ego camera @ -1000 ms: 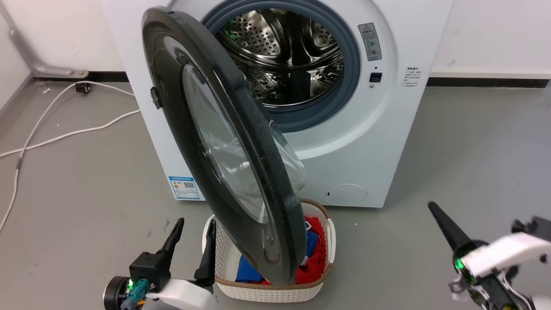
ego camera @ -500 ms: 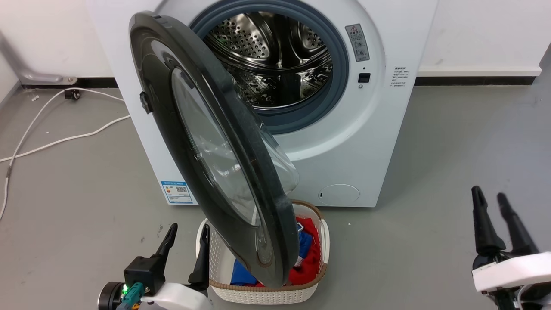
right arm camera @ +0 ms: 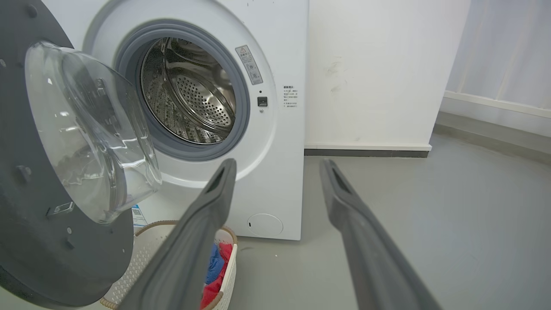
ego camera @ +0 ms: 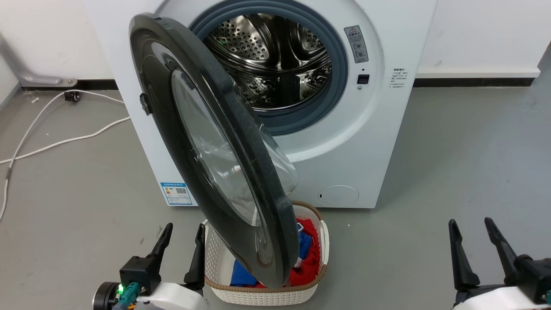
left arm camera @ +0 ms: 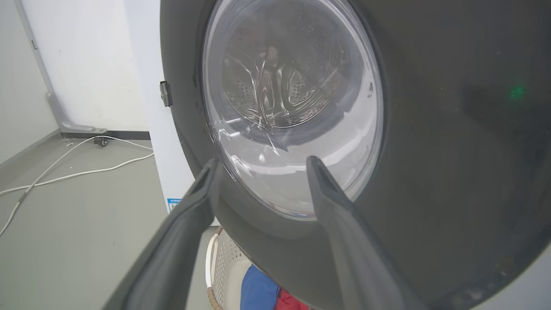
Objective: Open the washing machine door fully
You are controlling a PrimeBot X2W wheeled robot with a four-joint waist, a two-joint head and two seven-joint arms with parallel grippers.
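Note:
The white washing machine (ego camera: 357,142) stands ahead with its steel drum (ego camera: 275,60) exposed. Its round black washing machine door (ego camera: 172,129) hangs swung out toward me on its left hinge, the clear bowl window (ego camera: 215,159) at its centre. In the head view my left gripper (ego camera: 184,230) is open at the lower left, just left of the door's lower edge and apart from it. My right gripper (ego camera: 470,226) is open at the lower right, far from the door. The left wrist view faces the door's outer side (left arm camera: 452,129); the right wrist view shows its inner side (right arm camera: 26,241).
A white laundry basket (ego camera: 320,241) with red and blue clothes sits on the floor under the door's lower edge. White cables (ego camera: 56,137) trail over the grey floor at the left. Grey floor (ego camera: 465,150) lies to the right of the machine.
My right arm has drawn back to the lower right and turned so both fingers point up. The left gripper kept its height. The camera shifted between the first earlier frame and the second; the door kept its angle.

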